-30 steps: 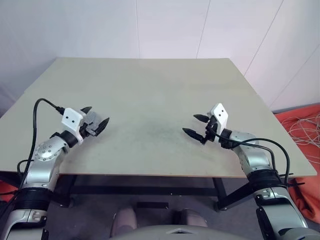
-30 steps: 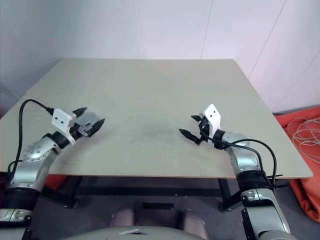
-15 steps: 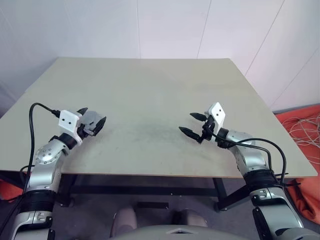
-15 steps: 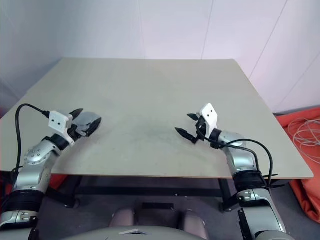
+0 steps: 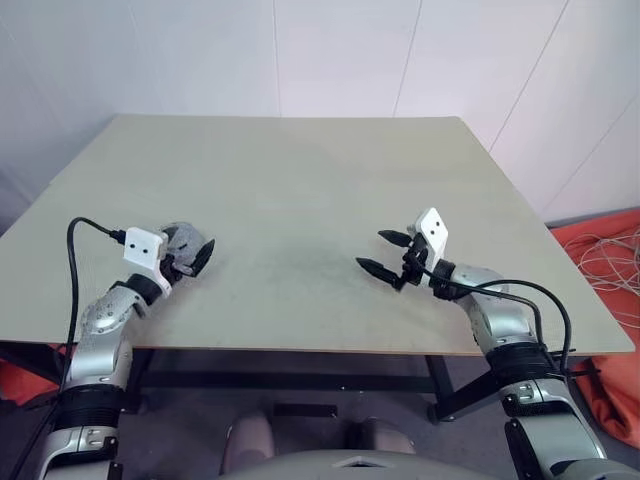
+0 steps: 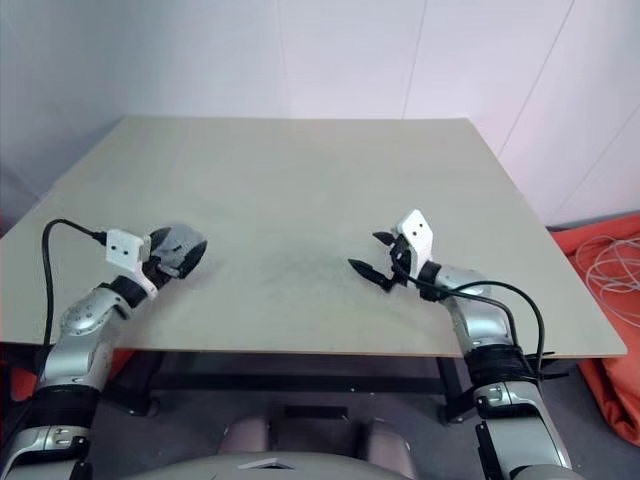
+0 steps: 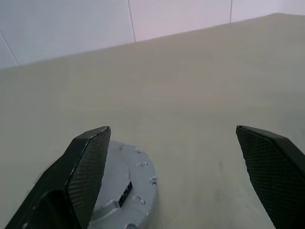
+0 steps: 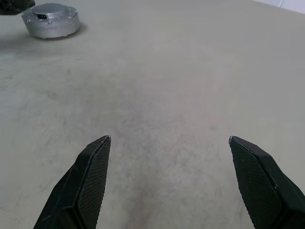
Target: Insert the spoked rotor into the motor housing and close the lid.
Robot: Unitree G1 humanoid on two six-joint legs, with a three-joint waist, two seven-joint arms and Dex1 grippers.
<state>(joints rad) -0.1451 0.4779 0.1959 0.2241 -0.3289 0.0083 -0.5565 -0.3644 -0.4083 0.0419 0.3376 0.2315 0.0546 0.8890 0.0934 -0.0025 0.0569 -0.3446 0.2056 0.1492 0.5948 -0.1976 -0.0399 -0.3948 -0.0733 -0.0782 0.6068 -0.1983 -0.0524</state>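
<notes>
Motor housing (image 7: 125, 191), lid closed, half hidden behind left end effector (image 7: 174, 143) finger

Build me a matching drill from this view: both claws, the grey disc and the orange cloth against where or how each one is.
Column one:
1. left claw
2. right claw
3. grey motor disc
4. orange cloth

Column two:
A. on the floor, right of the table
B. open, over bare tabletop
C. lying flat on the table's left part
D. open, close beside the disc

Pairs: 1-D, 2-B, 3-C, 4-A
</notes>
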